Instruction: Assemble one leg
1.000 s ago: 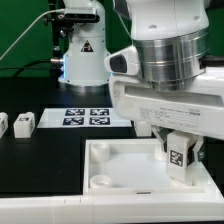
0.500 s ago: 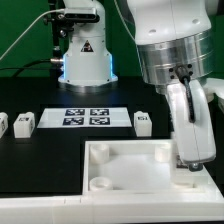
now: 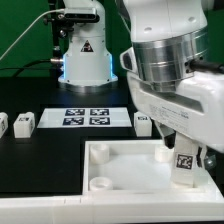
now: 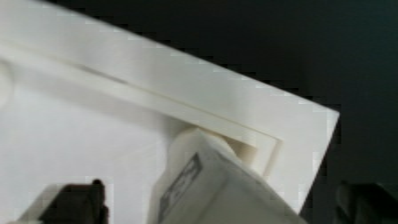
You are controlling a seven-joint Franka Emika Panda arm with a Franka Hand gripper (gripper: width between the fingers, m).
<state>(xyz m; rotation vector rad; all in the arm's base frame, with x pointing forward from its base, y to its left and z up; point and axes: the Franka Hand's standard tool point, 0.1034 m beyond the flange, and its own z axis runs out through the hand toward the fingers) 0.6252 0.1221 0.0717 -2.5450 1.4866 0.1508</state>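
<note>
White plastic, the leg [image 3: 183,160] stands roughly upright, tag toward the exterior camera. Your hand [image 3: 183,167] is open around it over the panel [image 3: 120,165] corner at the exterior view's right (its lower end is hidden, and the wrist view is blurred).

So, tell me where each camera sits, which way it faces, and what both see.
Exterior view: set off the robot, facing its base, slightly from above; sees the marker board and panel; shows the arm and gripper.
Wrist view: on the wrist, looking down along the gripper at a panel corner; shows both fingers.
Both share the panel and the leg between the open fingers.
</note>
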